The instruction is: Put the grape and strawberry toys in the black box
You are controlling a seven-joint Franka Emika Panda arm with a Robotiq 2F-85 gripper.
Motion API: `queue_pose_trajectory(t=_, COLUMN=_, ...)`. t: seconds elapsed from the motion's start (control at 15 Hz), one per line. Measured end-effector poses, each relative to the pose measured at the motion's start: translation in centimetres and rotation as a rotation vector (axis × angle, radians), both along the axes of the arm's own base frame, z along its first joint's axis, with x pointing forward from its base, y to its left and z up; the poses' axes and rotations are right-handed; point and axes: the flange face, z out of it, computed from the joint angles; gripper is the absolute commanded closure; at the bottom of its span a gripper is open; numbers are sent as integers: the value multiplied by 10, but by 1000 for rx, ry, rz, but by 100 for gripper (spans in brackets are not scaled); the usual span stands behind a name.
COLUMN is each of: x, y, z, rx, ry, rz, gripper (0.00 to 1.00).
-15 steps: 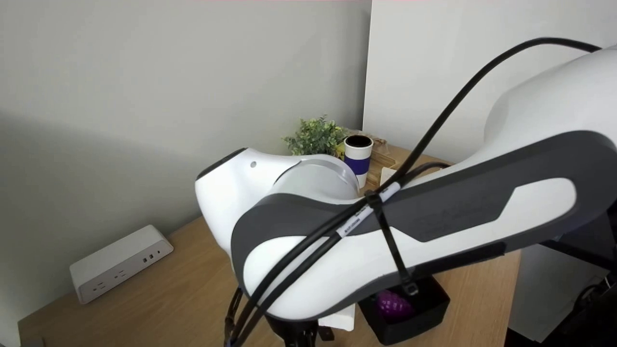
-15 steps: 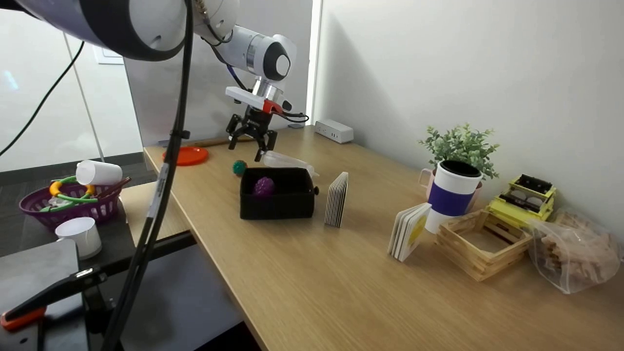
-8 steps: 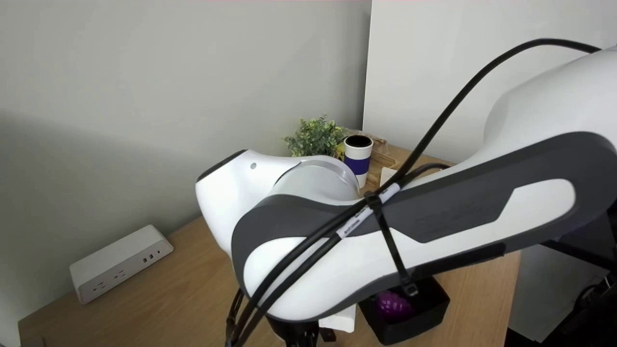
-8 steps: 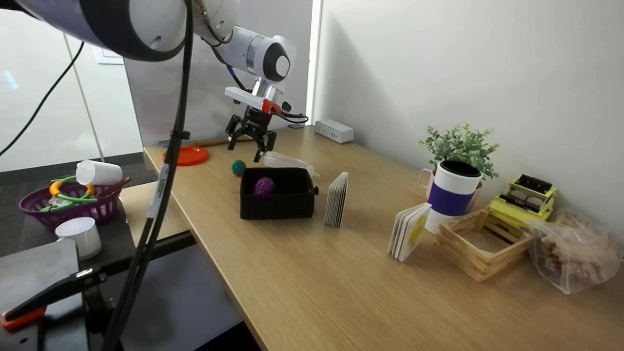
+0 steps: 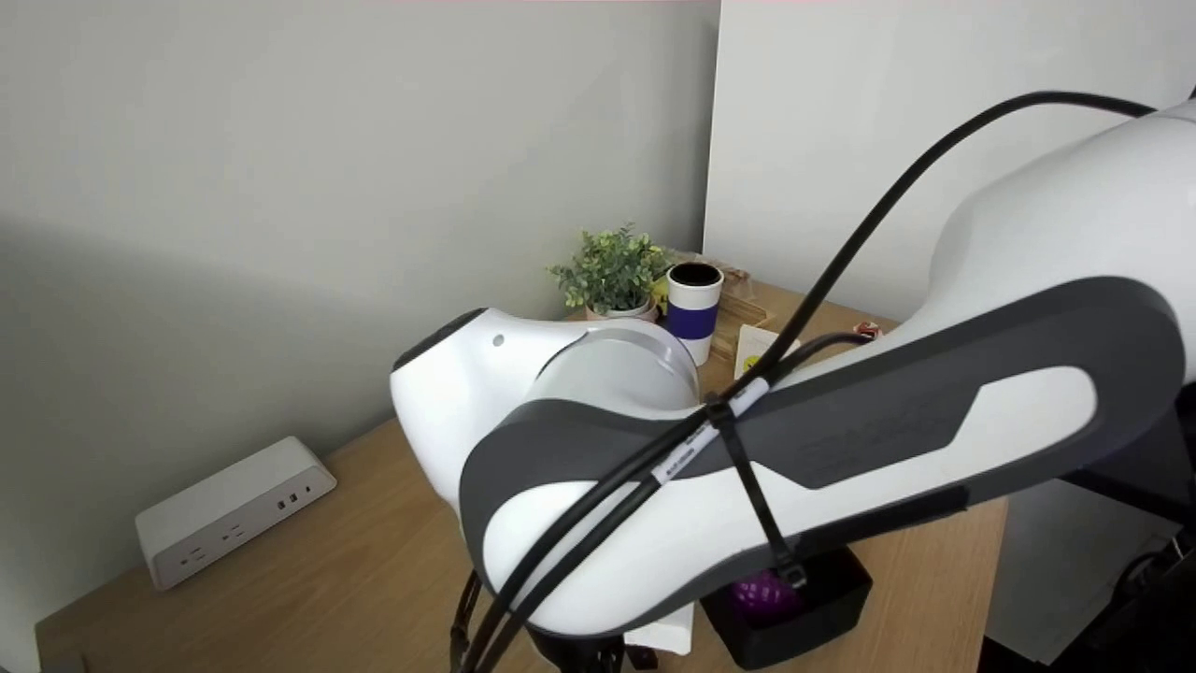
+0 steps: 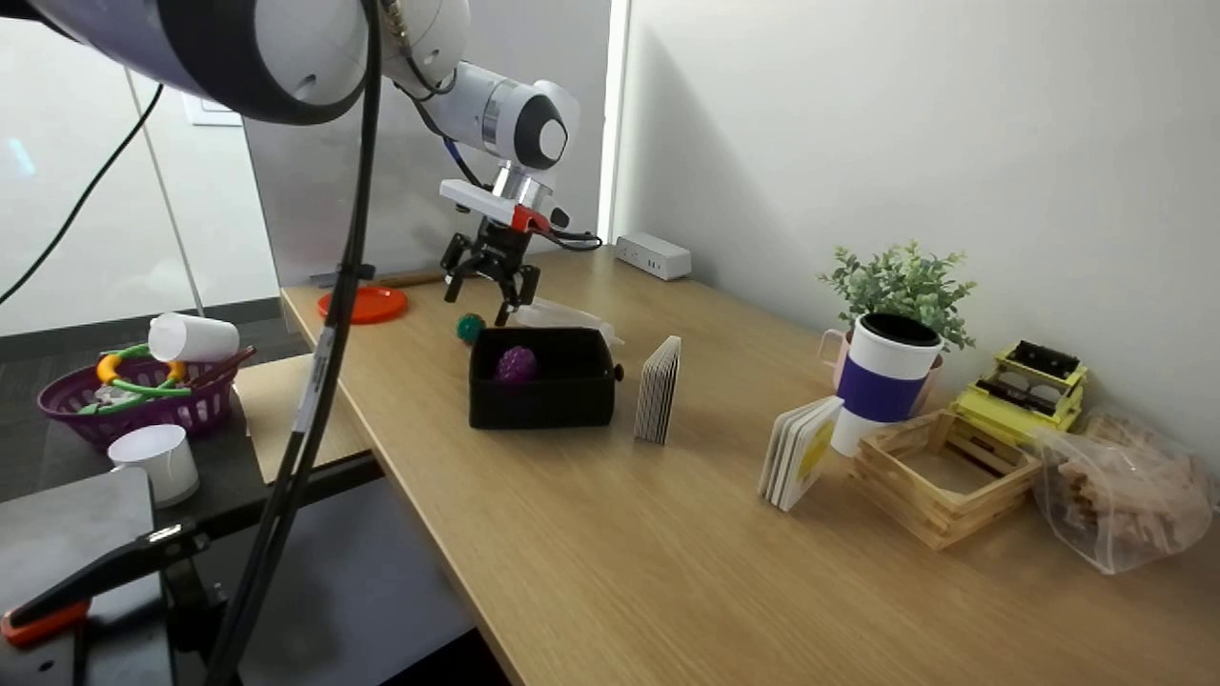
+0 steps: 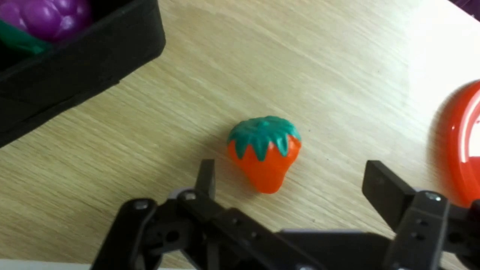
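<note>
Black box [image 6: 541,408] upright on the wooden table [image 6: 610,534], visible in both exterior views. Grape toy [image 7: 52,20] inside the box, purple with some green at one side. Gripper [image 7: 290,172] beyond the box in an exterior view, above the table; released, fingers [image 7: 386,191] spread wide. Strawberry toy [image 7: 262,168] outside the box, on the table, near it but apart, between box and red plate [image 7: 455,161] in the wrist view (orange-red body, green cap, tip toward the gripper). Lies ahead of the finger gap, clear of both sides. Robot arm [image 5: 813,449] partly covers the box in an exterior view. Board book [image 6: 658,391] stands on edge just beside the box. Well apart from the box, toward the camera's right: banded cup [image 6: 882,386], slatted wooden crate [image 6: 896,495], leafy plant [image 6: 896,291]. Just behind the box, a pale object [image 6: 562,317], too unclear to name.
</note>
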Motion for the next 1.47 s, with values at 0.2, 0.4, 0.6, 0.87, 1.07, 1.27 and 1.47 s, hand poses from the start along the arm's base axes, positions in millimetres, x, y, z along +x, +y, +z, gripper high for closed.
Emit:
queue_pose_trajectory(t=0.2, x=-3, y=1, z=-9, rx=-2, ry=4, rz=1, gripper=0)
queue_pose_trajectory(t=0.4, x=-7, y=1, z=-19, rx=-2, ry=5, rz=2, gripper=26)
queue_pose_trajectory(t=0.6, x=-10, y=1, z=-25, rx=-6, ry=9, rz=4, gripper=38)
queue_pose_trajectory(t=0.87, x=-5, y=-3, z=-21, rx=-12, ry=-3, rz=1, gripper=66)
queue_pose_trajectory(t=1.07, x=-2, y=-7, z=-19, rx=-16, ry=-8, rz=-4, gripper=79)
queue_pose_trajectory(t=1.27, x=-2, y=-7, z=-19, rx=-17, ry=-8, rz=-5, gripper=79)
queue_pose_trajectory(t=1.47, x=-5, y=-1, z=-19, rx=-20, ry=-12, rz=-8, gripper=79)
